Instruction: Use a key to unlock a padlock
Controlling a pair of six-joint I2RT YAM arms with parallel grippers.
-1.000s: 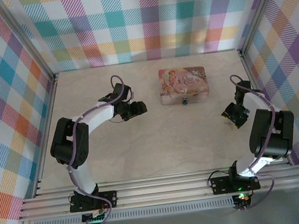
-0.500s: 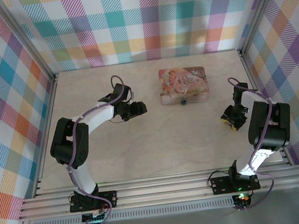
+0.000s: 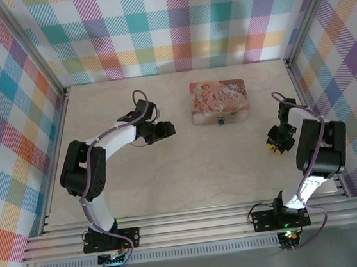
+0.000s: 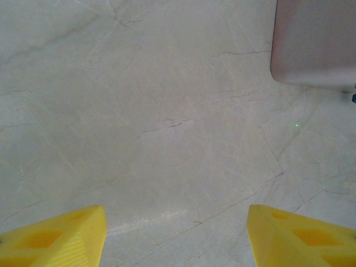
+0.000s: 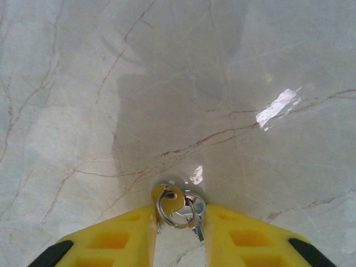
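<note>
Since a second earlier, the right gripper (image 3: 275,142) has been lowered toward the tabletop; the left arm is unchanged. Between the right gripper's blocky yellow plastic fingers (image 5: 111,245), which are pinched almost together, a small round-headed brass key (image 5: 168,199) on a steel split ring (image 5: 189,219) is about to be gripped low over the pale, glossy, marble-veined tabletop (image 5: 111,83). Whether the brass key touches that surface cannot be told.

A tiny brass-gold padlock with a bluish part (image 3: 221,121) is seen at the near long side of a pink, picture-printed rectangular tin (image 3: 218,100) with rounded corners. The padlock is placed well apart from the right gripper, to its left and farther from the bases, roughly midway between the two grippers.

The left gripper (image 3: 162,130) is held wide open, its wedge-shaped yellow fingers (image 4: 61,236) spread over bare tabletop, with a rounded corner of the tin beyond them.
</note>
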